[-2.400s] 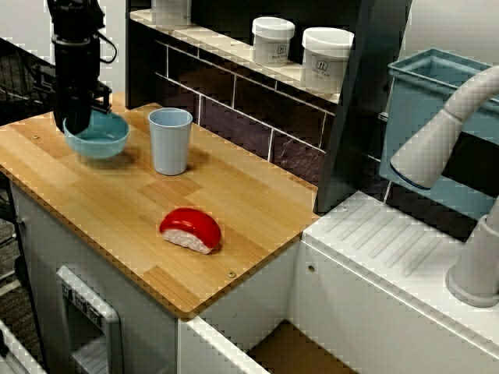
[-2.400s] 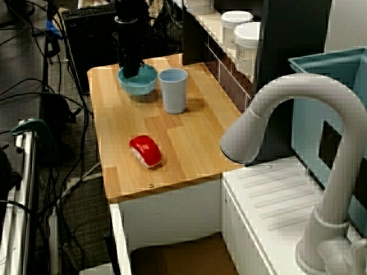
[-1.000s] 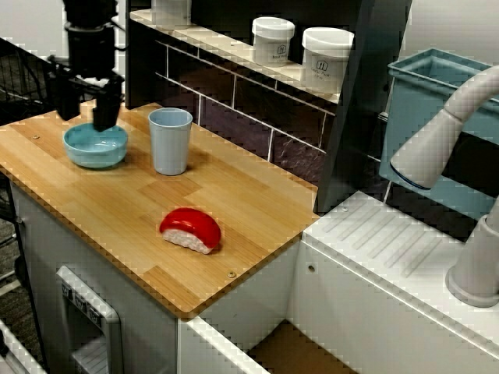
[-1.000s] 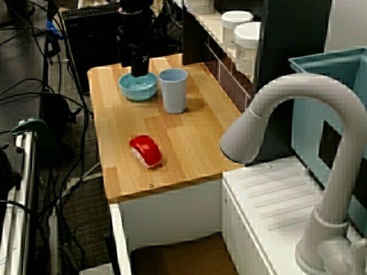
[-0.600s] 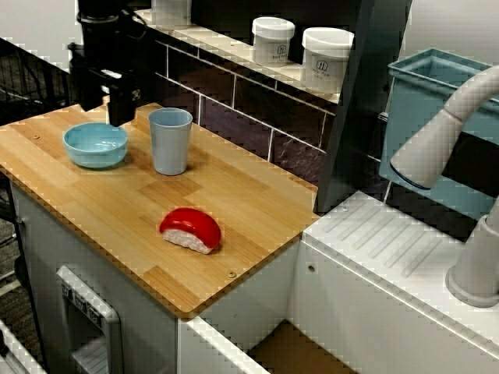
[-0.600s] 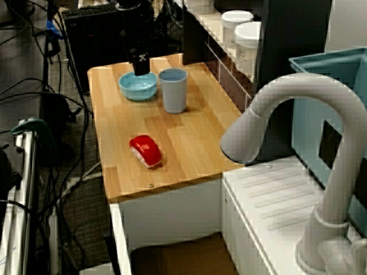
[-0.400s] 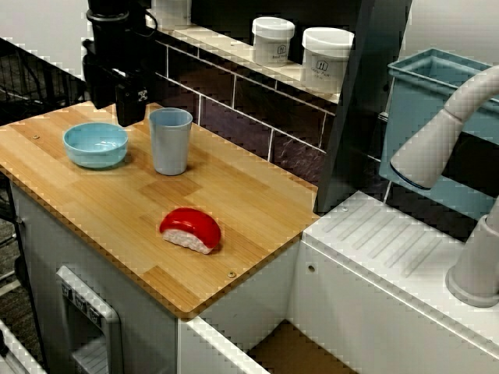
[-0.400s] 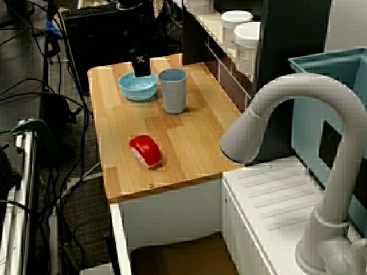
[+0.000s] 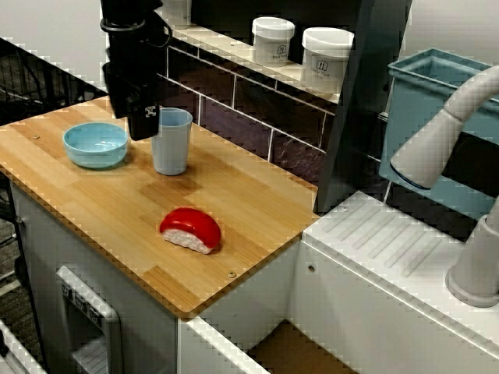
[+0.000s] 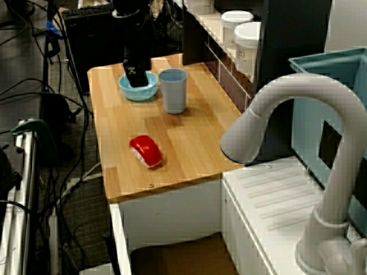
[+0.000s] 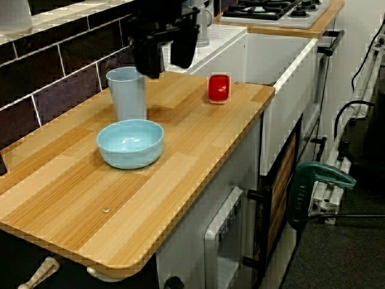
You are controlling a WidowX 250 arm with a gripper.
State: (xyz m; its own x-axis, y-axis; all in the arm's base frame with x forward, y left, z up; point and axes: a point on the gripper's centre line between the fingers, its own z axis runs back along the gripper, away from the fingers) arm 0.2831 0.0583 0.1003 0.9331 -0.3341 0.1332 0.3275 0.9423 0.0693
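My black gripper hangs open and empty above the wooden counter, between a light blue bowl and a pale blue cup. It hovers close to the cup's left side without touching it. In the low view along the counter, the gripper has its fingers spread wide just above and beside the upright cup, with the bowl nearer the camera. The view past the faucet puts the gripper over the bowl. A red and white toy sushi lies further along the counter.
Two white jars stand on the tiled shelf behind the counter. A white faucet, a white drainboard and a teal bin lie to the right. A stove sits at the far end.
The gripper was down at the bowl's rim. It has let go, opened, risen and moved right toward the cup. The bowl now rests flat on the counter.
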